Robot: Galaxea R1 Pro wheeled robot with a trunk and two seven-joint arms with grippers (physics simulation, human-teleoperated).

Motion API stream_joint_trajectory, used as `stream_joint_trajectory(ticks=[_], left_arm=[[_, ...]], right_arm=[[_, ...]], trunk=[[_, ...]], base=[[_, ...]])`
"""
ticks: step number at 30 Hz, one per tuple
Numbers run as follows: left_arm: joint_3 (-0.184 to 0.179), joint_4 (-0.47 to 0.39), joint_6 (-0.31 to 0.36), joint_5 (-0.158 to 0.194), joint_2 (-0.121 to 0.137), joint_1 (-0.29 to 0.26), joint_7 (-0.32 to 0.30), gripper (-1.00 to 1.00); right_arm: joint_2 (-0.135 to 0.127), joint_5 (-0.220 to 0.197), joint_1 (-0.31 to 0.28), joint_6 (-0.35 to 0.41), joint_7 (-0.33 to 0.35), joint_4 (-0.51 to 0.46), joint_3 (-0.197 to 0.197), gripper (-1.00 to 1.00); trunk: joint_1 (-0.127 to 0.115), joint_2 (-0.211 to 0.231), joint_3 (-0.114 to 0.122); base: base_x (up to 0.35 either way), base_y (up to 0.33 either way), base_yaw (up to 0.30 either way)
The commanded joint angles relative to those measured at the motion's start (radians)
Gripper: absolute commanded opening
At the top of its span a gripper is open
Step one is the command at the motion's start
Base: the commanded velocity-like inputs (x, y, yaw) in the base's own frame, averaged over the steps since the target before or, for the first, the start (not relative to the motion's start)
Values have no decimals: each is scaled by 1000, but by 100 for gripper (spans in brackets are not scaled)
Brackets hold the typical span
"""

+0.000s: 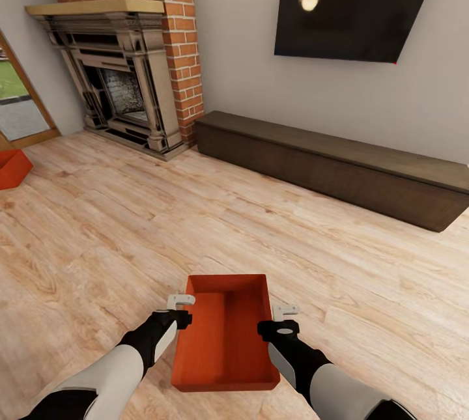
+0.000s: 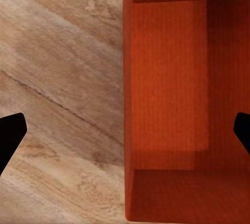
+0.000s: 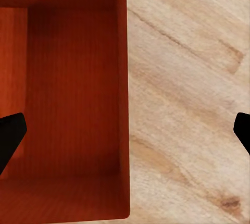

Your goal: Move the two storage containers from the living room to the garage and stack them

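Head view: an orange-red container (image 1: 225, 335) was seen on the light wood plank floor (image 1: 195, 224) of the living rm, directly in front of the robot, btwn the two arms. The left gripper (image 1: 180, 300) was held over the bin's left long wall, the right gripper (image 1: 285, 310) over its right long wall; each showed black fingers w/ a pale bracket on the gripper. Whether the walls were touched could not be told from here. A second container (image 1: 12, 168) was seen at the frame's left edge, partly cut off, well apart from the first, near the glass door (image 1: 16, 98). A brick fireplace (image 1: 124, 75) stood at upper left, a dark low bench (image 1: 339, 166) ran along the far wall, and a wall TV (image 1: 355, 3) hung above it.

Left wrist view: the container (image 2: 166, 88) was seen from above, its left wall running btwn the two dark fingertips (image 2: 9, 138). The tips were spread wide, one over the floor (image 2: 57, 78), the other over the bin's interior; nothing was gripped.

Right wrist view: the container (image 3: 73, 94) was seen w/ its right wall btwn the fingertips (image 3: 9, 135), likewise spread wide apart, one over the bin's inside, one over floor (image 3: 182, 104). Nothing was held.
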Motion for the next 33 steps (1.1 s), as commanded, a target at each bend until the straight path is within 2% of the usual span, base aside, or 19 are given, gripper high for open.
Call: stream_joint_trajectory(ticks=[1, 7, 25, 33], left_arm=[[0, -2, 6, -4, -1, 0, 2, 100], [0, -2, 6, -4, -1, 0, 2, 100], [0, 14, 25, -4, -2, 0, 2, 100], [1, 34, 25, -2, -1, 0, 3, 100]], right_arm=[[-1, -4, -1, 7, -7, -2, 9, 100], [-1, -4, -1, 7, -7, -2, 9, 100], [-2, -4, -1, -10, -8, -3, 9, 100], [-2, -4, -1, -11, -8, -3, 10, 100]], trunk=[[0, 0, -1], [0, 0, -1], [69, -126, -57], [69, -126, -57]], base=[[0, 0, 0], [0, 0, 0], [0, 0, 0], [0, 0, 0]])
